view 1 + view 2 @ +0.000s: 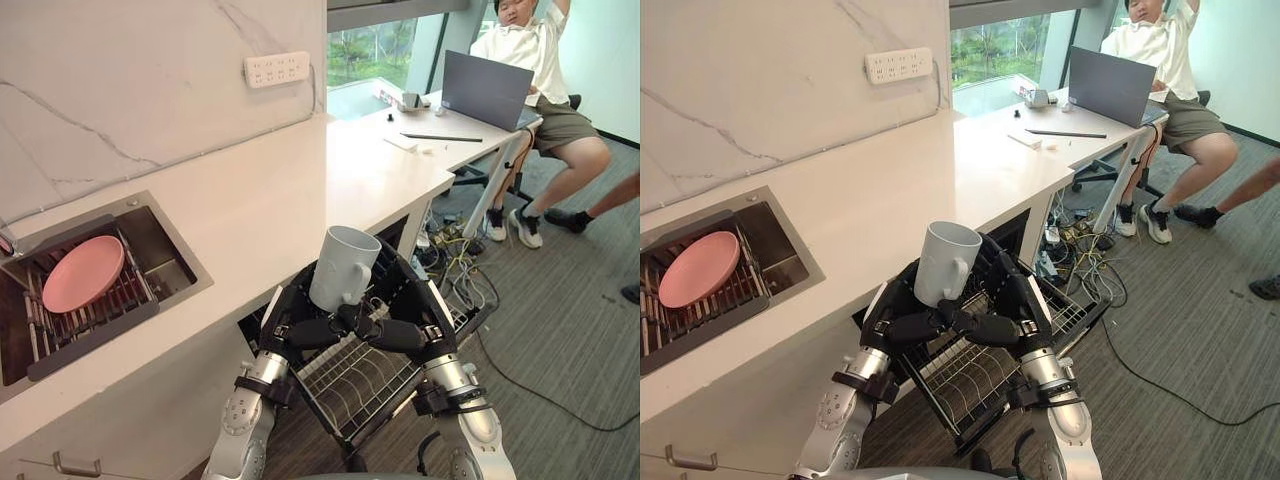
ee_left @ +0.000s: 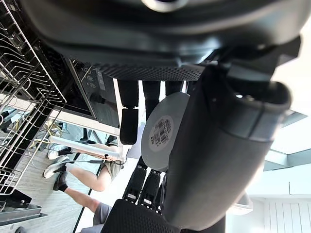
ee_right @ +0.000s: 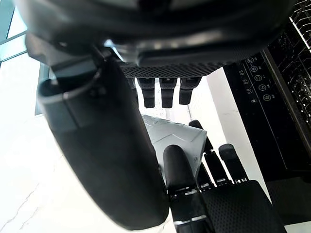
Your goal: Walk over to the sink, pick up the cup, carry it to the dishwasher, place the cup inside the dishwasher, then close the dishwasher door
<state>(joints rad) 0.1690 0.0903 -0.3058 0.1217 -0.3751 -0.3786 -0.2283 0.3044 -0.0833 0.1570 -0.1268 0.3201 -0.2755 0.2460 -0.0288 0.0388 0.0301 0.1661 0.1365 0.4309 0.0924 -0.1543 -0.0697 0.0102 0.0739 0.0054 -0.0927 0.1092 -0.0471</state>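
Note:
A pale grey cup (image 1: 343, 265) with a handle stands upright between my two hands, held above the pulled-out wire rack (image 1: 360, 385) of the open dishwasher. My left hand (image 1: 295, 325) wraps its left side and my right hand (image 1: 408, 328) is still open beside its right side, with the thumbs meeting under the cup's front and the fingers behind it. In the left wrist view the cup's labelled base (image 2: 164, 131) shows past the fingers. In the right wrist view the cup's wall (image 3: 170, 141) shows next to the dishwasher's control panel (image 3: 252, 87).
The sink (image 1: 170, 270) in the white counter holds a pink plate (image 1: 83, 272) on a rack. A person (image 1: 545, 90) sits at the desk with a laptop (image 1: 487, 90) at the far right. Cables (image 1: 455, 250) lie on the floor under the desk.

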